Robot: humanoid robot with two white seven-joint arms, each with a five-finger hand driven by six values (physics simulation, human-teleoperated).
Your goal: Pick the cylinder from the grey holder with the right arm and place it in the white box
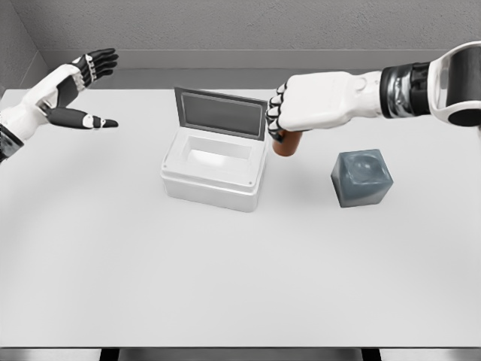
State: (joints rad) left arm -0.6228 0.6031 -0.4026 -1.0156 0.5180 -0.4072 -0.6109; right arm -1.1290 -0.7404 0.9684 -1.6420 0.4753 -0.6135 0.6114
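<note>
The right robot hand (279, 120) grips the cylinder (287, 143) between the open box (214, 179) and the holder (361, 177); the left robot hand (79, 90) is spread, empty.

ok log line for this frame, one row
phase: carry | right hand: shut on cylinder, beside white box | grey holder: empty | left hand: open, idle

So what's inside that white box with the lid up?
Nothing that shows: the white box has a bare white hollow, though its near wall hides the front of the floor. The brown cylinder is outside, held by the right hand beside the lid.
</note>
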